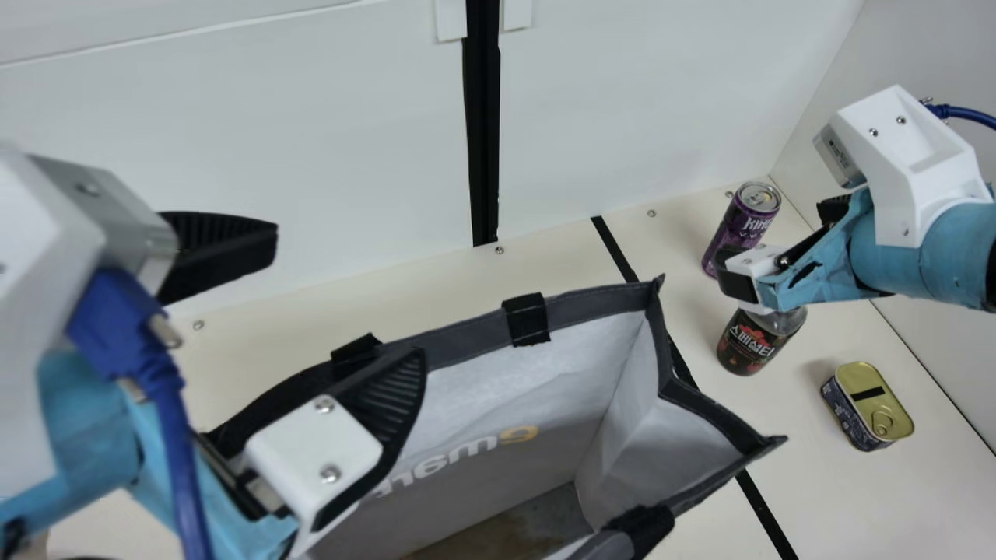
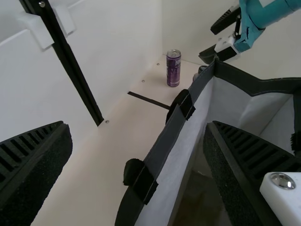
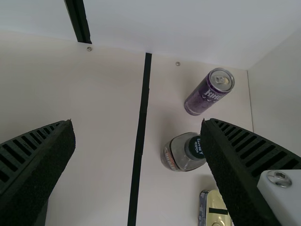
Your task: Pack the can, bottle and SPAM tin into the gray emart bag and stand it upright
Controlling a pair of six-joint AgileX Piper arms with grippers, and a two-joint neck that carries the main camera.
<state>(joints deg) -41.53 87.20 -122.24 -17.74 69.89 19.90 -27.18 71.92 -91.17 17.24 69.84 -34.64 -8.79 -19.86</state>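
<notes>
Can (image 1: 730, 235) and bottle (image 1: 752, 344) stand, long axes vertical; tin (image 1: 870, 400) lies lid-up, all right of the bag (image 1: 498, 389), mouth upward. Left gripper (image 1: 348, 299), near rim: jaws spread. Right gripper (image 1: 776, 239), near bottle: jaws spread.

Saw way down through wide mouth of bag (image 1: 545, 381), with left gripper (image 1: 346, 303) crowding back rim. Noted bare table (image 1: 436, 299) between bag and back wall (image 1: 311, 155). Logged gaps between can (image 1: 731, 233), bottle (image 1: 745, 346) and tin (image 1: 885, 412); marked right gripper (image 1: 780, 241) as obstacle above bottle.
</notes>
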